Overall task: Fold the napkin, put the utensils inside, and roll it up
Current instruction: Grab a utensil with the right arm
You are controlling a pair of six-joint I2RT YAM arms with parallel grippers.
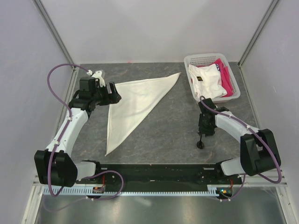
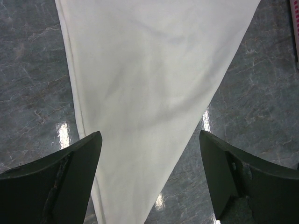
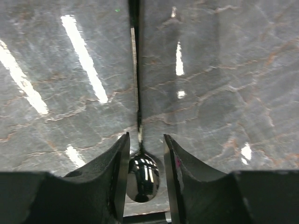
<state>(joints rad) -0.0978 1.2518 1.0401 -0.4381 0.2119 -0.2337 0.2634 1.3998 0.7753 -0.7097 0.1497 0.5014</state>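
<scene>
1. Right gripper (image 1: 203, 133) sits right of centre in the top view, tip down over the table (image 1: 163, 130). In the right wrist view its jaws are drawn in to a narrow gap, one finger (image 3: 114, 179) on each side of the spoon's bowl. I cannot tell whether the pads actually press on the bowl or stand just off it.
2. Spoon (image 3: 142, 179): black and glossy, lying flat on the grey marbled top. Its bowl is at the lower centre of the wrist frame, and the thin handle runs straight up to the top edge. From above, only the bowl end (image 1: 201, 144) shows below the gripper.
3. Left gripper (image 1: 113, 93) is in the upper left of the top view, at the left corner of the napkin (image 1: 133, 105). Its jaws are spread wide and hold nothing. In the left wrist view the two fingers (image 2: 70, 182) stand at the lower corners of the frame, with cloth showing between them.
4. Napkin: cream-white and folded to a triangle, lying flat in the centre left of the top view. One point reaches toward the upper right, and a long point runs down to the lower left. It lies well apart from the spoon.
5. Basket (image 1: 213, 56) is at the upper right and holds a white garment (image 1: 205, 80) and a pink cloth (image 1: 227, 78).
</scene>
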